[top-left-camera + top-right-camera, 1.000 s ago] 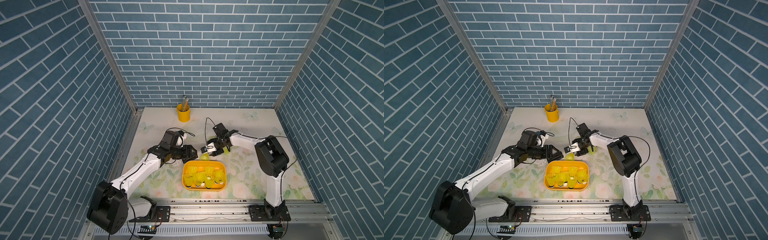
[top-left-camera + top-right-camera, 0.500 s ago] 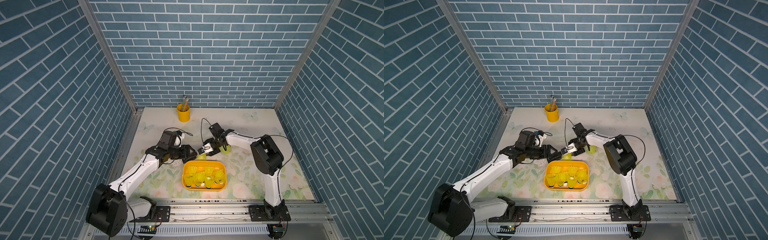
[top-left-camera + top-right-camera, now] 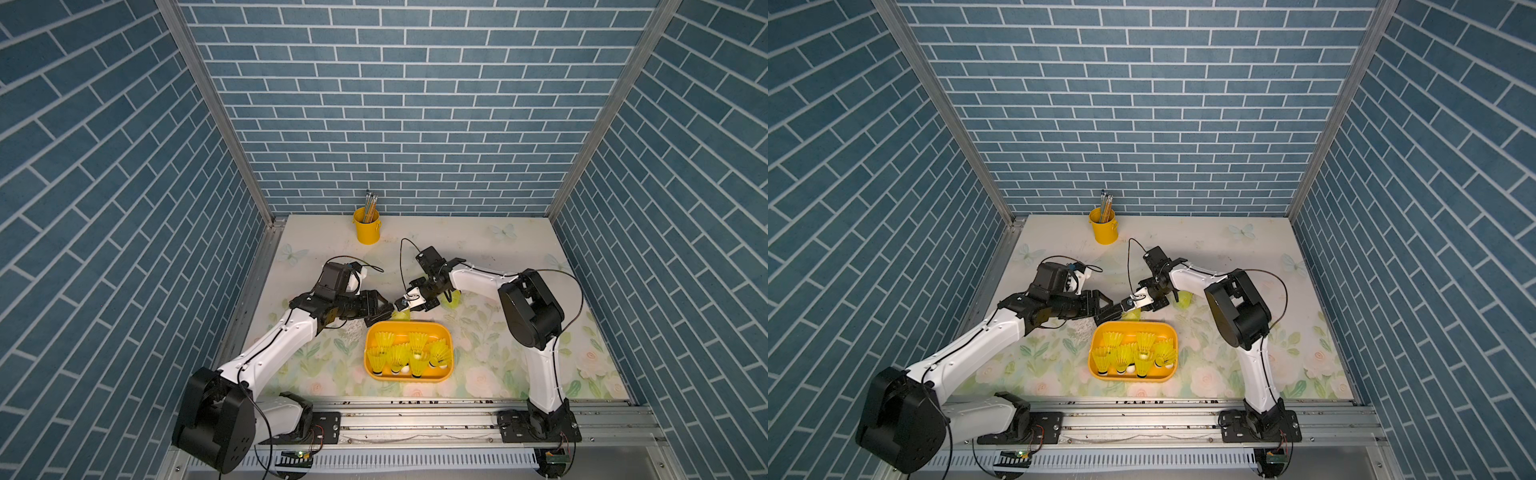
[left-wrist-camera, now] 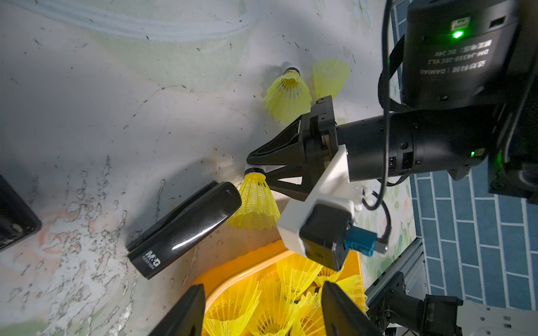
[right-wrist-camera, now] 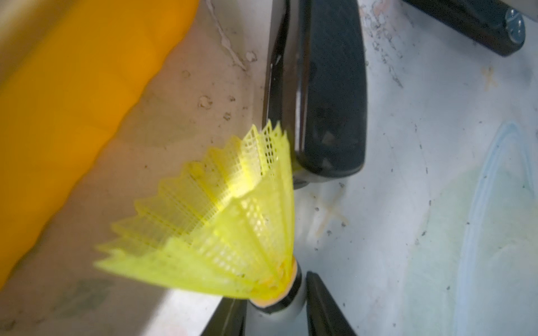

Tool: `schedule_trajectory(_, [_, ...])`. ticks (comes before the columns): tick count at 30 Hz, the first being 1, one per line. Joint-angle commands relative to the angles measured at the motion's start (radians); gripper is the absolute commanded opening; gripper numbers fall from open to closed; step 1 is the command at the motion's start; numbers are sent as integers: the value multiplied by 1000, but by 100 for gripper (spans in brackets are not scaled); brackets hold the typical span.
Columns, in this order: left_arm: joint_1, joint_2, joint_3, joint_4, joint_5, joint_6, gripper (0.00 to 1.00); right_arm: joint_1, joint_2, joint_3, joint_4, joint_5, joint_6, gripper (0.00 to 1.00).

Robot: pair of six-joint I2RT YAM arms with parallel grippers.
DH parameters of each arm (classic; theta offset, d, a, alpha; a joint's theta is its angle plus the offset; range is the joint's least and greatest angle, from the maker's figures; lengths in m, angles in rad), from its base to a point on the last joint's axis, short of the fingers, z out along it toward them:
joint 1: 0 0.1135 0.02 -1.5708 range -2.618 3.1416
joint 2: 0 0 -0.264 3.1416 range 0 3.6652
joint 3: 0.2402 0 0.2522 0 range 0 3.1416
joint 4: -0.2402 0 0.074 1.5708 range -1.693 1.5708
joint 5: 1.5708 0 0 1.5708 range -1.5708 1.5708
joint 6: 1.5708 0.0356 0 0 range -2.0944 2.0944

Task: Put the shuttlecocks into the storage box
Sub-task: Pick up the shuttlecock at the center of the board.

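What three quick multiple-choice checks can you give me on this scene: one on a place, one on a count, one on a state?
1. Where is the held shuttlecock relative to the storage box?
A) inside it
B) outside, just past its far rim
C) beneath it

2. How many other shuttlecocks show loose on the table?
A) none
B) five
C) two

3. How does the right claw stand?
A) shut on a shuttlecock's tip
B) wide open and empty
C) shut on a pencil

Answers:
1 B: both top views show it beyond the box's far rim, not over the inside.
2 C: the left wrist view shows two lying side by side behind the right claw.
3 A: the right wrist view shows the tip pinched between the two fingers.
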Motion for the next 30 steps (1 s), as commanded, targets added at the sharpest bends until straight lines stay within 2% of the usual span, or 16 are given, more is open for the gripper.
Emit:
schedule_trajectory(1, [9, -6, -17, -1, 8, 17, 69, 7, 16, -27, -37, 7, 16, 29])
schedule_trajectory(5, [9, -9, -20, 2, 9, 14, 69, 3, -26, -78, 6, 14, 83, 23])
schedule_trajectory(10, [9, -10, -17, 5, 12, 11, 69, -50, -90, -136, 43, 8, 222, 20])
schedule_trajectory(16, [9, -6, -9, 8, 11, 8, 69, -122, -121, -143, 47, -9, 468, 19])
schedule_trajectory(25, [10, -6, -9, 15, 5, 0, 69, -130, -100, -100, 37, -76, 916, 20])
schedule_trajectory(30, [9, -7, -19, 21, 5, -3, 69, -130, -122, -131, 56, -92, 1082, 17])
